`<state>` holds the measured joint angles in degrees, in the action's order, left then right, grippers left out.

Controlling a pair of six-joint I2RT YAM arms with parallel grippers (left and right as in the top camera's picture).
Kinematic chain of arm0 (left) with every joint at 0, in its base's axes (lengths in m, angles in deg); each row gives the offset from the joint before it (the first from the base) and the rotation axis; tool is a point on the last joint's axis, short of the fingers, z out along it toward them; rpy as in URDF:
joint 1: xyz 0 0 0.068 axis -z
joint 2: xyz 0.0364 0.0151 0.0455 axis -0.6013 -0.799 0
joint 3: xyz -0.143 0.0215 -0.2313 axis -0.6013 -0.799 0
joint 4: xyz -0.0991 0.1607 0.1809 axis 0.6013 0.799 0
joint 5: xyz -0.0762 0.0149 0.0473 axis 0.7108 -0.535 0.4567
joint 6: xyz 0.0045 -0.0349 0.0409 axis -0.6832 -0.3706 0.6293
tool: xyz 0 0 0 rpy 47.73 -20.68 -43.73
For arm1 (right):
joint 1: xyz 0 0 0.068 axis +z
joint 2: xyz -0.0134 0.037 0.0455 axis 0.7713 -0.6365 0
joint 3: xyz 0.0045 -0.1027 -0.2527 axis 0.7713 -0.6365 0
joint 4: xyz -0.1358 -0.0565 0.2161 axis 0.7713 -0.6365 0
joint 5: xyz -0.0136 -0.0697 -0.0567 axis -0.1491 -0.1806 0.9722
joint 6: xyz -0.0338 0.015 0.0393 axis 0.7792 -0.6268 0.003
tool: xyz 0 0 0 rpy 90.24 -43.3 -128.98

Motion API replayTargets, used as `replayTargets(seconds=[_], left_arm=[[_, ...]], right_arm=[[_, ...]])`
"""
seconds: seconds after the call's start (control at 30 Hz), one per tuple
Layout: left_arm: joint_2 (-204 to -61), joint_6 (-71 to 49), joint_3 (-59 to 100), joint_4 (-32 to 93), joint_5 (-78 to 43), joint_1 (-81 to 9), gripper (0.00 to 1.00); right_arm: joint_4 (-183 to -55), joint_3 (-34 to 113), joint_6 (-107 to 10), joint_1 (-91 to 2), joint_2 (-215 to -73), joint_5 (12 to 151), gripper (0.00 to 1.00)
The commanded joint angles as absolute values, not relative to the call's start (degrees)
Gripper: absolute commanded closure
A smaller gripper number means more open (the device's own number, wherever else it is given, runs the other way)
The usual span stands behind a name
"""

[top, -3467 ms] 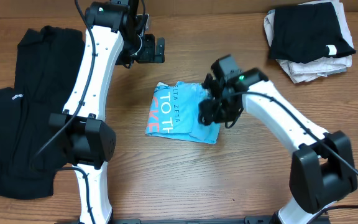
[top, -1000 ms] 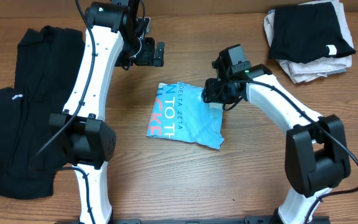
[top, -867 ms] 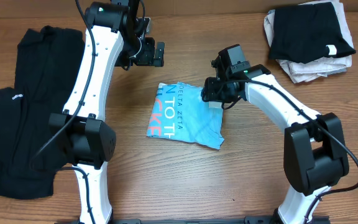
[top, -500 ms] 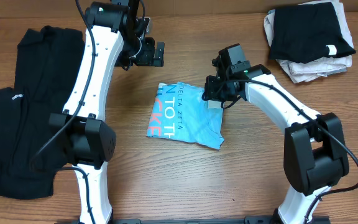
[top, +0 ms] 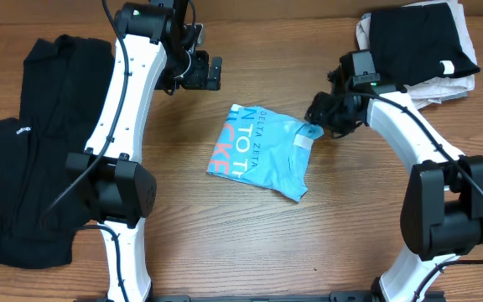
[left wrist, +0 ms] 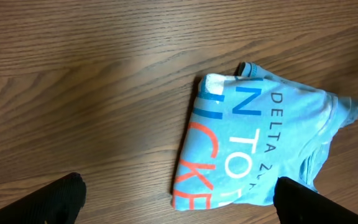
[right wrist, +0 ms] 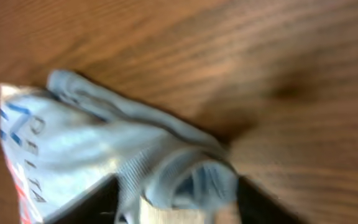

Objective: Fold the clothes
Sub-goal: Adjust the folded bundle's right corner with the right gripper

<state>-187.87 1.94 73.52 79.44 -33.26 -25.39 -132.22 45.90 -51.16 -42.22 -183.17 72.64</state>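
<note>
T-shirt [top: 262, 151] x1 | left hand [top: 214, 71] spread | right hand [top: 315, 124] at its edge, grip unclear

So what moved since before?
The right gripper swung right, off the middle of the blue T-shirt to its right edge, and the shirt slid right and turned a little with it. Whether it grips the bunched edge now is unclear. The left gripper, black clothes and folded pile stayed put.

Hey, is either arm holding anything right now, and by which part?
The left gripper holds nothing. A bunched edge of the T-shirt sits between the fingers of the right gripper; whether they clamp it cannot be told.
</note>
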Motion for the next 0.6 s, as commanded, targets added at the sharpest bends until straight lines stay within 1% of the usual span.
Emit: replayTargets(seconds=[0.0, 0.03, 0.23, 0.4, 0.5, 0.57], left_arm=[[-187.5, 3.2, 74.9, 79.4, -33.6, -25.7, 0.0], [-187.5, 3.2, 74.9, 79.4, -33.6, -25.7, 0.0], [-187.5, 3.2, 74.9, 79.4, -33.6, -25.7, 0.0], [-187.5, 3.2, 74.9, 79.4, -33.6, -25.7, 0.0], [-187.5, 3.2, 74.9, 79.4, -33.6, -25.7, 0.0], [-187.5, 3.2, 74.9, 79.4, -33.6, -25.7, 0.0]], right_arm=[[-135.1, 47.4, -50.4, -41.9, -181.0, 71.0, 0.21], [-137.8, 47.4, -50.4, -41.9, -181.0, 70.4, 0.18], [-144.8, 46.6, -50.4, -40.5, -181.0, 70.2, 0.11], [-141.4, 43.7, -52.2, -37.7, -181.0, 70.1, 0.05], [-137.7, 41.2, -56.3, -35.9, -181.0, 70.1, 0.0], [-135.4, 39.6, -58.9, -34.7, -181.0, 70.1, 0.0]])
